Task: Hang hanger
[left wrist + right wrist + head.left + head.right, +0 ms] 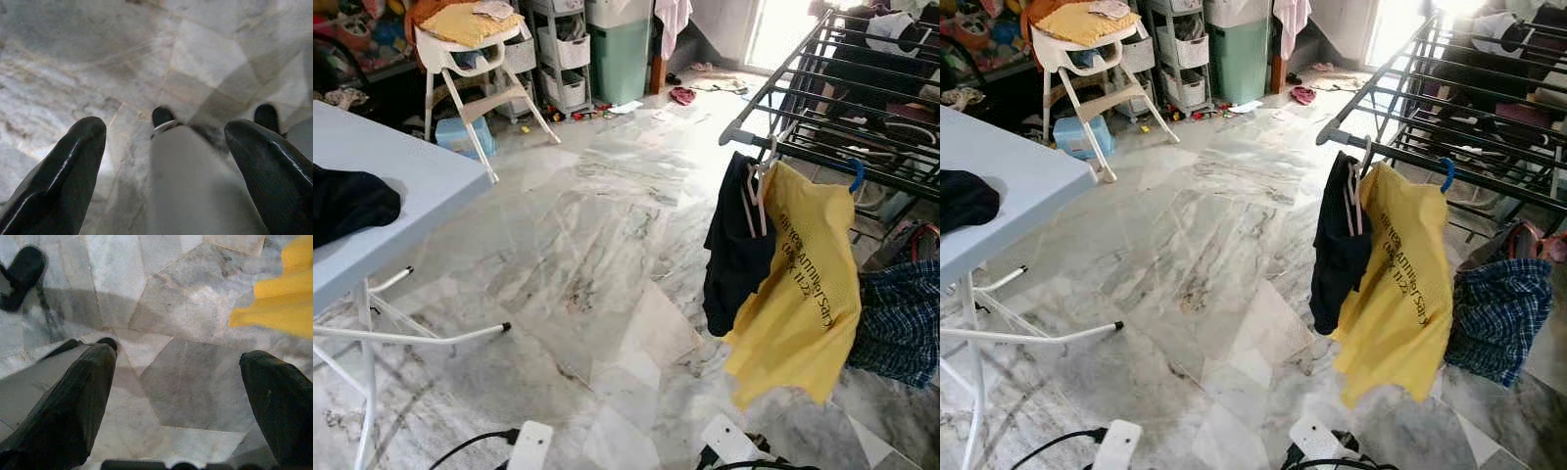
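White arm ends [530, 443] trailing black cables; 2 glossy black fingers [63, 171] per gripper.

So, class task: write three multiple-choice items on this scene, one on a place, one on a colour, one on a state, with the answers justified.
1. Where does the yellow shirt hang?
A. on the drying rack
B. on the high chair
C. on the table

2. What colour is the garment beside it?
A. red
B. black
C. white

3. How is the left claw?
A. shut on a hanger
B. shut on cloth
C. open, holding nothing

Answers: 1 A, its hanger hooks the rack's bar. 2 B, black fabric hangs alongside. 3 C, fingers wide apart over bare floor.
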Robot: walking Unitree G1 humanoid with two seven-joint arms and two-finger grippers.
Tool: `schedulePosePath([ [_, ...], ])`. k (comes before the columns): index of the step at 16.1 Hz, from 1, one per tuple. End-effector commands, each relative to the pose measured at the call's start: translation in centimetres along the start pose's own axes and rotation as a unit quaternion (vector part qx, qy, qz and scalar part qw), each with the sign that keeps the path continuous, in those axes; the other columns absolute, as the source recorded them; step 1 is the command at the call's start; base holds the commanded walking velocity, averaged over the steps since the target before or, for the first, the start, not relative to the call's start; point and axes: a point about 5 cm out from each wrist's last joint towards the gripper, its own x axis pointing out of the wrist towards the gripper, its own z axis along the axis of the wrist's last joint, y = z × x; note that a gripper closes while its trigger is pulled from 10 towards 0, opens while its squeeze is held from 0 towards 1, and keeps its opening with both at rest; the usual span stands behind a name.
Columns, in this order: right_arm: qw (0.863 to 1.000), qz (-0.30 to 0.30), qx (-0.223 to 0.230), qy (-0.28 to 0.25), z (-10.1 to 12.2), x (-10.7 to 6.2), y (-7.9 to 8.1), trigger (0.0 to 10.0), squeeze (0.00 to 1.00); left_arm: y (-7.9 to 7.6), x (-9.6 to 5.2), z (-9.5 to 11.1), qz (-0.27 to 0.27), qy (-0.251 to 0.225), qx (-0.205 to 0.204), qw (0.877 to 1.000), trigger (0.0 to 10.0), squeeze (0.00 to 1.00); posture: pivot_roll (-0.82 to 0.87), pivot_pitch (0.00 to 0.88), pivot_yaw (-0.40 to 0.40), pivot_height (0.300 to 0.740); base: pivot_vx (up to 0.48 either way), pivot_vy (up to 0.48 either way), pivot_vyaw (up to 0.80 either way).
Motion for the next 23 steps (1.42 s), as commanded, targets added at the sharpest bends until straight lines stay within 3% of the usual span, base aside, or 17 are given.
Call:
schedulePosePath([
  [1,0.998,-0.007,0.067,0.003,-0.1,0.0,0.0,10.0,0.0,-0.4,0.0,-0.3,-0.005,0.01,-0.016,1.0,10.0,0.0,-0.06,0.0,-0.026,0.74,0.0,0.0,0.0],
  [2,0.995,-0.011,0.104,-0.001,0.1,0.1,-0.2,10.0,0.0,-0.4,0.1,0.2,-0.006,0.004,-0.022,1.0,10.0,0.0,-0.06,0.0,-0.022,0.74,0.0,0.0,0.0],
  [3,0.983,-0.026,0.18,-0.018,0.9,0.2,-0.5,10.0,0.0,-0.6,0.3,1.5,-0.01,-0.01,-0.042,0.999,10.0,0.0,-0.06,0.0,-0.016,0.74,0.0,0.0,0.0],
  [4,0.975,-0.031,0.22,-0.028,1.4,0.3,-0.5,10.0,0.0,-0.8,0.4,2.4,-0.012,-0.02,-0.054,0.998,10.0,0.0,-0.06,0.0,-0.016,0.74,0.0,0.0,0.0],
  [6,0.97,-0.032,0.238,-0.033,1.7,0.3,-0.4,10.0,0.0,-0.9,0.5,3.1,-0.013,-0.024,-0.056,0.998,10.0,0.0,-0.07,0.0,0.002,0.74,0.0,0.0,0.0],
  [7,0.959,-0.035,0.279,-0.041,2.6,0.5,-0.3,10.0,0.0,-0.8,0.5,3.2,-0.011,-0.026,-0.077,0.997,10.0,0.0,-0.08,0.0,0.011,0.74,0.0,0.0,0.0],
  [9,0.945,-0.043,0.32,-0.047,2.9,0.5,-0.4,10.0,0.0,2.1,0.3,2.7,0.007,-0.027,-0.112,0.993,10.0,0.0,-0.09,0.0,0.022,0.74,0.0,0.0,0.0],
  [12,0.942,-0.05,0.329,-0.045,3.1,0.5,-0.6,10.0,0.0,2.3,0.3,2.8,0.006,-0.025,-0.091,0.996,10.0,0.0,-0.09,0.0,0.032,0.74,0.0,0.0,0.0],
  [15,0.936,-0.057,0.344,-0.045,3.1,0.5,-0.8,10.0,0.0,2.9,0.2,2.5,0.01,-0.019,-0.099,0.995,10.0,0.0,-0.09,0.0,0.037,0.74,0.0,0.0,0.0],
  [17,0.934,-0.061,0.35,-0.044,3.1,0.5,-0.9,10.0,0.0,3.1,0.1,1.8,0.018,-0.013,-0.125,0.992,10.0,0.0,-0.09,0.0,0.037,0.74,0.0,0.0,0.0],
  [23,0.928,-0.074,0.363,-0.047,3.3,0.5,-1.3,10.0,0.0,2.4,0.2,1.8,0.017,-0.014,-0.125,0.992,10.0,0.0,-0.1,0.0,0.053,0.74,0.0,0.0,0.0],
])
